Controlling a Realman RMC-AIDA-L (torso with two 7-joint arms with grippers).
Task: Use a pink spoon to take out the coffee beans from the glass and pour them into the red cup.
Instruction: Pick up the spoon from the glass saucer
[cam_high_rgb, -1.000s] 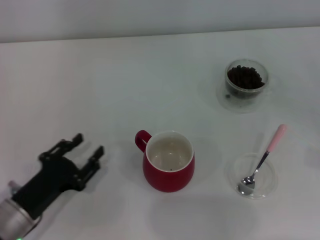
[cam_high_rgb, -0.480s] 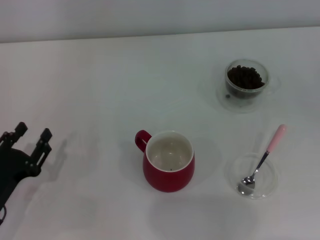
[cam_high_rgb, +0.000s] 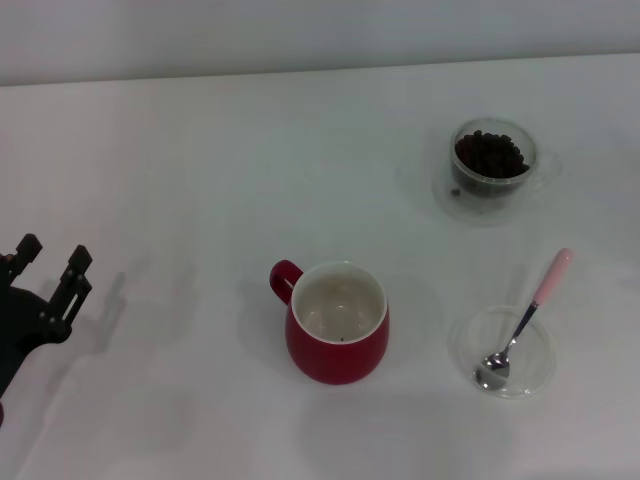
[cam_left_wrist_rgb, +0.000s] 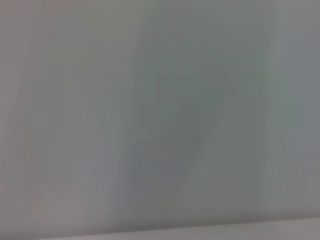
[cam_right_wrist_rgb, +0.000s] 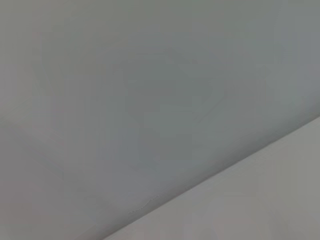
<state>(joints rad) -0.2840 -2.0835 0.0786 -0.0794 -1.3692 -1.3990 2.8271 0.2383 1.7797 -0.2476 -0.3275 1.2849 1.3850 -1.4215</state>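
In the head view the red cup (cam_high_rgb: 338, 322) stands at the centre front, handle to the left, its cream inside nearly bare. The glass (cam_high_rgb: 491, 162) with coffee beans (cam_high_rgb: 489, 153) is at the back right. The pink spoon (cam_high_rgb: 525, 317) lies with its metal bowl in a shallow clear dish (cam_high_rgb: 503, 351) at the front right, handle pointing away. My left gripper (cam_high_rgb: 50, 262) is at the far left edge, open, holding nothing, far from the cup. The right gripper is out of view. Both wrist views show only plain pale surface.
The white table (cam_high_rgb: 200, 180) runs back to a pale wall along the far edge. One stray bean lies under the glass on its clear saucer (cam_high_rgb: 455, 193).
My left arm has pulled back to the left, away from the red cup, most of it leaving the picture. The cup, glass and spoon have not moved.
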